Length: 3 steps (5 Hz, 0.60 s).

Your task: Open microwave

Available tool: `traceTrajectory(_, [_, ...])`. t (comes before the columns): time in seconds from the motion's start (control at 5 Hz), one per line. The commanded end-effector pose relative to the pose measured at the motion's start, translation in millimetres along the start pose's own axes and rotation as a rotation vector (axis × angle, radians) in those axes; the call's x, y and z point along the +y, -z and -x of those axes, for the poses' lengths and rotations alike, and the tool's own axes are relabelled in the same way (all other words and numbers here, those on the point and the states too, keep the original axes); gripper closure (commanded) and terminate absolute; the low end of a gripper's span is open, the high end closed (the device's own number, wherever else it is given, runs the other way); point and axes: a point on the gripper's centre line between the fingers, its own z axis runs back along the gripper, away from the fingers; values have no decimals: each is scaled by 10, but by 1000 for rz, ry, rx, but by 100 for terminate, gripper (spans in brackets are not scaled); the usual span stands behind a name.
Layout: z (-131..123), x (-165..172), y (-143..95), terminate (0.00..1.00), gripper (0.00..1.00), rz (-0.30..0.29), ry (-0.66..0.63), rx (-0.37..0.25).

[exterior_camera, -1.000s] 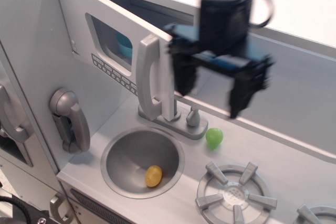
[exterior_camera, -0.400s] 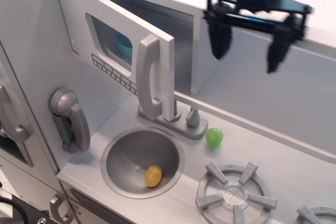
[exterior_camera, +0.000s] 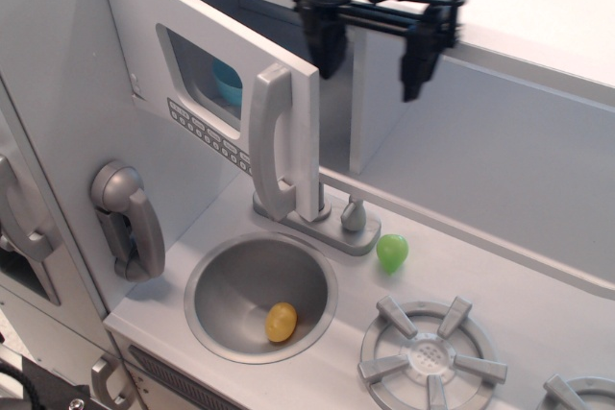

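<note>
The microwave door (exterior_camera: 207, 64) is pale grey with a rounded clear window (exterior_camera: 202, 76), a row of small grey buttons (exterior_camera: 207, 133) and a tall silver handle (exterior_camera: 272, 141). The door stands swung out from the cabinet, with a dark gap behind its right edge. A blue object shows through the window. My black gripper (exterior_camera: 370, 57) hangs open and empty above and to the right of the door's free edge, in front of the opening, touching nothing.
A grey toy phone handset (exterior_camera: 128, 220) hangs on the left wall. A round sink (exterior_camera: 231, 285) holds a yellow ball (exterior_camera: 282, 322). A silver faucet (exterior_camera: 341, 223) and a green ball (exterior_camera: 392, 252) sit behind it. A burner (exterior_camera: 430, 354) lies at the front right.
My gripper moved further back at about the same height to the top of the door's free edge. The door has not visibly moved.
</note>
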Motion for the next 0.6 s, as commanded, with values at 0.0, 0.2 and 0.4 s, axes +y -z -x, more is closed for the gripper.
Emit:
traceTrajectory(0.0, [0, 389, -205, 0, 0, -41, -18, -107])
traceTrajectory(0.2, [245, 526, -117, 0, 0, -68, 28, -67])
traceTrajectory(0.4, [518, 730, -162, 0, 0, -51, 65, -33])
